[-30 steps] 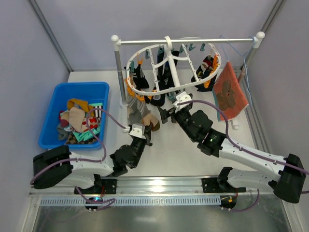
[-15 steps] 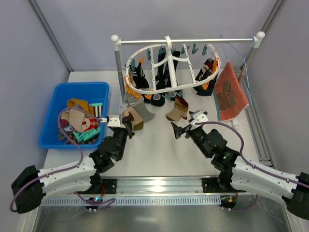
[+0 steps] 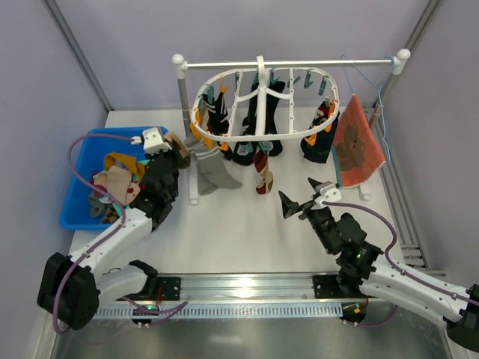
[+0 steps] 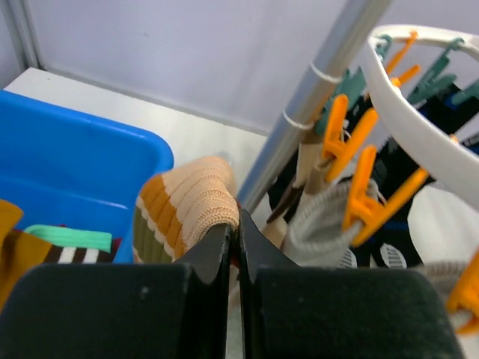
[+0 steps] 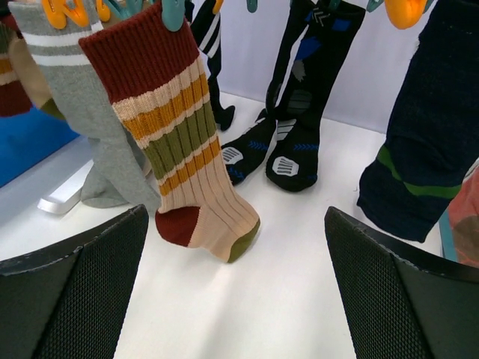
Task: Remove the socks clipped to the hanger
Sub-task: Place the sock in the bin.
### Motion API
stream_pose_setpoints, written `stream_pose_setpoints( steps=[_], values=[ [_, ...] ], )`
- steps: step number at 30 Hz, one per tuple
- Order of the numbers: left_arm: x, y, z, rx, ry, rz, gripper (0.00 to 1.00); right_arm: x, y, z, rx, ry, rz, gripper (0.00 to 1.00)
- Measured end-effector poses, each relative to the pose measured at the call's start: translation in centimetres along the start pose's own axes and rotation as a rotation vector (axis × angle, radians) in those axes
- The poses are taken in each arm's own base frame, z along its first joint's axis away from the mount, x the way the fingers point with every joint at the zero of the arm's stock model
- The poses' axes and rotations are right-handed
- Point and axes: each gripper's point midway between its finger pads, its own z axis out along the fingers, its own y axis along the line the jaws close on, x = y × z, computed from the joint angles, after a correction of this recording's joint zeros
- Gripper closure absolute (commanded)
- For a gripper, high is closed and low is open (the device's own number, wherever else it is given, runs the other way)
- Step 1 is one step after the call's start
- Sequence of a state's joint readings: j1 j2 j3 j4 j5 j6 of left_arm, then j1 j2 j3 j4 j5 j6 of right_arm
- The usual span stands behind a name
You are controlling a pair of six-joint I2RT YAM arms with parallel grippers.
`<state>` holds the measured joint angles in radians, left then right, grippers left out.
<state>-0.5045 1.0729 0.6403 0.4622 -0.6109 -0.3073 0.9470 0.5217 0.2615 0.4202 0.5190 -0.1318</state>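
Observation:
The white oval hanger (image 3: pixel 262 134) hangs from the rail with orange and teal clips; several socks hang from it, mostly dark. My left gripper (image 3: pixel 174 149) is shut on a beige sock with orange and olive stripes (image 4: pixel 187 206), held beside the blue bin's right rim. A grey sock (image 3: pixel 212 170) hangs just right of it. My right gripper (image 3: pixel 301 197) is open and empty, well above the table. In the right wrist view a striped beige and maroon sock (image 5: pixel 176 142) hangs in front of the open fingers (image 5: pixel 82 292), with black socks (image 5: pixel 299 112) behind.
The blue bin (image 3: pixel 84 146) at the left holds several loose socks. The white and grey rail stand (image 3: pixel 182 112) carries the hanger, an orange-red flower cloth (image 3: pixel 355 146) and a thin blue wire hanger (image 3: pixel 374 97). Walls close the back and sides.
My left gripper has carried the striped sock left and up from the table's middle to the bin's edge. My right gripper has drawn back from the hanger, open.

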Motion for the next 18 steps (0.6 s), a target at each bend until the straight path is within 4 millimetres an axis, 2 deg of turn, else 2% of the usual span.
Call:
stream_pose_setpoints(
  steps=[5, 9, 11, 14, 18],
  values=[
    [-2.0, 2.5, 3.1, -0.087, -0.026, -0.049, 1.0, -0.1, -0.2, 0.1, 0.013, -0.007, 0.005, 0.0],
    [-2.6, 6.9, 6.0, -0.209, -0.045, -0.093, 1.0, 0.2, -0.2, 0.2, 0.018, 0.0, 0.0, 0.0],
    [-1.9, 8.2, 6.4, -0.252, -0.039, -0.099, 1.0, 0.5, -0.2, 0.3, 0.019, 0.01, -0.005, 0.0],
    [-0.6, 9.1, 6.2, -0.281, -0.023, -0.097, 1.0, 0.8, -0.1, 0.4, 0.021, 0.021, -0.012, 0.0],
    [-0.8, 10.0, 5.6, -0.317, -0.039, -0.098, 1.0, 1.1, -0.1, 0.5, 0.022, 0.029, -0.017, 0.0]
  ],
)
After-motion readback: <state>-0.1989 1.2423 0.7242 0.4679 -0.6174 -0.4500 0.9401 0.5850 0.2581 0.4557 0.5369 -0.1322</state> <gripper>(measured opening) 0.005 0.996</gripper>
